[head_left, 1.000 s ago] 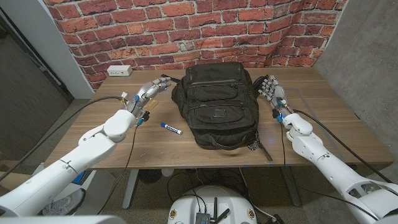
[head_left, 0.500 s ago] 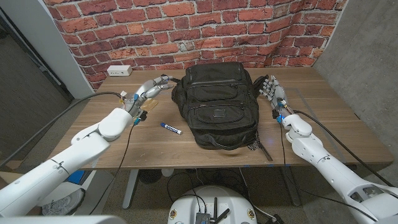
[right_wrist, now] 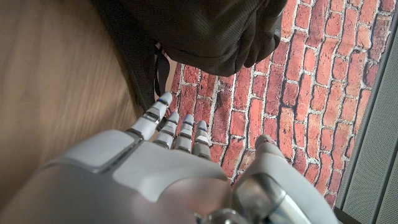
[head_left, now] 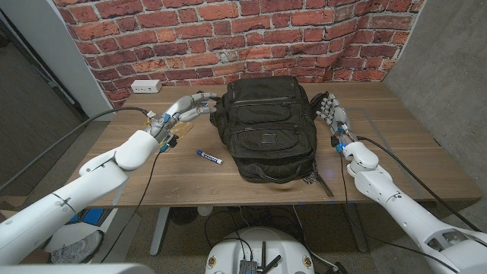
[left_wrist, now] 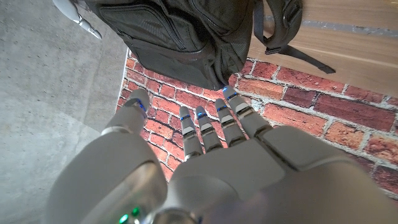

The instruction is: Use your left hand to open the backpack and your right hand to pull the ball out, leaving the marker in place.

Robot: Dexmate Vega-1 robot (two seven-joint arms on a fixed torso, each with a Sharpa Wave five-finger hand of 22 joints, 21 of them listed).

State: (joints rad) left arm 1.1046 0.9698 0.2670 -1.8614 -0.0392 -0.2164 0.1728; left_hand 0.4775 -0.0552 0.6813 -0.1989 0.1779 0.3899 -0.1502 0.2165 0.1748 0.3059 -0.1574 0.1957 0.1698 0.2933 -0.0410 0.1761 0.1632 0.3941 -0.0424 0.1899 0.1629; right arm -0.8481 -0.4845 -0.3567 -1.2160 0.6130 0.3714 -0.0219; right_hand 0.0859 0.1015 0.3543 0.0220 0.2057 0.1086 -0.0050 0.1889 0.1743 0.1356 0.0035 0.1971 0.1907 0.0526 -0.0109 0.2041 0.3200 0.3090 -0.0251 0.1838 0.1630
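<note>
Your left hand reaches the backpack with fingers spread, holding nothing; your right hand is open beside it. No ball visible.

The brown wooden table carried a black fabric backpack, a blue-capped white marker beside it, and a white power strip.

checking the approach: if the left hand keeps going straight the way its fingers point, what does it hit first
Most likely the black backpack: the left hand points at its upper left side, fingertips right by the fabric. Whether they already touch is unclear.
</note>
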